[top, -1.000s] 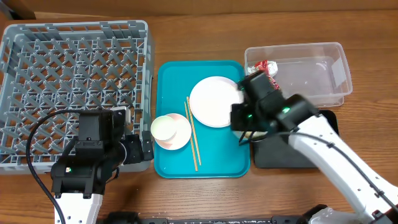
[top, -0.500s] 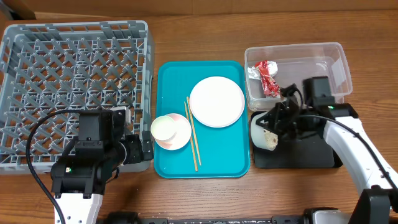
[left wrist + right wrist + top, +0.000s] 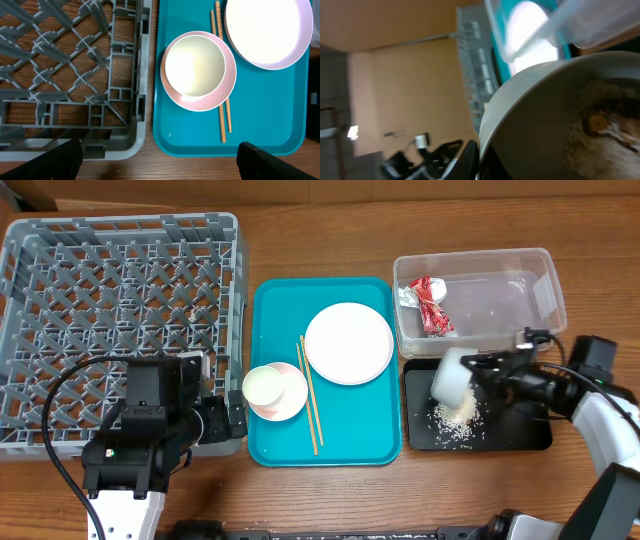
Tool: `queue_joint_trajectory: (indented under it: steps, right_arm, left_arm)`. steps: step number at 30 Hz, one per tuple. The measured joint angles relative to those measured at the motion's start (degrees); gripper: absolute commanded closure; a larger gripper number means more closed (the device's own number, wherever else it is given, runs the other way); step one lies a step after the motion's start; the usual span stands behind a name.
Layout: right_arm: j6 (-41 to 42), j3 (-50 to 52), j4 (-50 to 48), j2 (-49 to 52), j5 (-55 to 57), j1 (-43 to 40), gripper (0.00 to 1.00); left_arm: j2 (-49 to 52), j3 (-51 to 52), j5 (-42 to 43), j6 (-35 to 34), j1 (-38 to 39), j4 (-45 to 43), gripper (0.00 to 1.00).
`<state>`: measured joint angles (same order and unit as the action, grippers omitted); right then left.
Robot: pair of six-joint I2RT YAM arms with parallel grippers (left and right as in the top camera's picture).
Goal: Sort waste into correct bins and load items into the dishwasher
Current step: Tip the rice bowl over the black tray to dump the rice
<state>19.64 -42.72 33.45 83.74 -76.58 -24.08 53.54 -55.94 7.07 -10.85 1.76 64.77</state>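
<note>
My right gripper [image 3: 480, 370] is shut on the rim of a small white cup [image 3: 450, 377], tipped on its side over the flat black tray [image 3: 530, 438]. Loose white rice [image 3: 455, 420] lies on that tray below the cup. In the right wrist view the cup [image 3: 520, 100] fills the lower right of the frame, with rice and a brown scrap [image 3: 597, 122] still inside, and my finger [image 3: 479, 150] on its rim. The red-and-silver wrapper [image 3: 428, 302] lies in the clear tub [image 3: 548, 280]. My left gripper [image 3: 160, 165] is open and empty at the near right corner of the grey dish rack [image 3: 120, 310].
The teal tray [image 3: 370, 440] holds a white plate [image 3: 348, 343], a pair of wooden chopsticks [image 3: 309, 395] and a pale grey-green bowl [image 3: 195, 65] nested in a pink dish [image 3: 227, 92]. The rack [image 3: 75, 60] has nothing in it. A cardboard box edge shows at the top left.
My right arm swung the cup from beside the white plate out over the black tray and tipped it. Rice now lies on the tray. The left arm has not moved.
</note>
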Motion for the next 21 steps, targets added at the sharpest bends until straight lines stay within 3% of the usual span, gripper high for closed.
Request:
queue_joint_trajectory:
  steps: [8, 21]
  right_arm:
    - [2.5, 0.0, 2.2, 0.0, -9.9, -7.6, 0.96]
    - [3.3, 0.0, 1.7, 0.0, -11.4, -8.2, 0.96]
  left_arm:
    - [0.0, 0.0, 0.0, 0.0, 0.0, 0.4, 0.0]
    - [0.0, 0.0, 0.0, 0.0, 0.0, 0.4, 0.0]
